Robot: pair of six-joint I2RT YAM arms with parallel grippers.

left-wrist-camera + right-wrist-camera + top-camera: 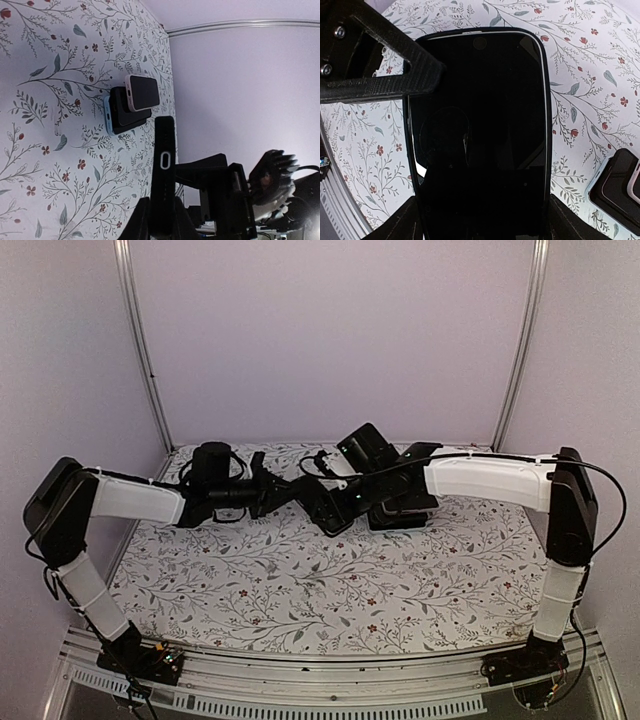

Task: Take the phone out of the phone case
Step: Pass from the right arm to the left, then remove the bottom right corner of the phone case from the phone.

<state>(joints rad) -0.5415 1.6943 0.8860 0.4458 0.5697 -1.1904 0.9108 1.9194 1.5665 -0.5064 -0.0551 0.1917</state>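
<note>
The phone [480, 125] is in its black case [164, 145], lifted off the flowered tabletop [300, 590] and caught between the two arms. In the top view it sits a little toward 12 o'clock from the tabletop's middle.

The right claw [482, 220] comes in from 3 o'clock. It is opening across the width of the phone, one finger against each long side at the lower end. The dark screen faces its camera.

The left claw [162, 225] comes in from 9 o'clock and is pinched shut on the thin edge of the phone, front and back. In the left wrist view the case shows edge-on with an oval cut-out in its side. In the right wrist view one left finger [385, 75] lies across the screen's corner at 10 o'clock.

A stack of other phones [130, 102] lies flat on the tabletop. A pink-cased one is on top, with black and pale blue ones beneath. It sits at 11 o'clock from the held phone in the left wrist view.
</note>
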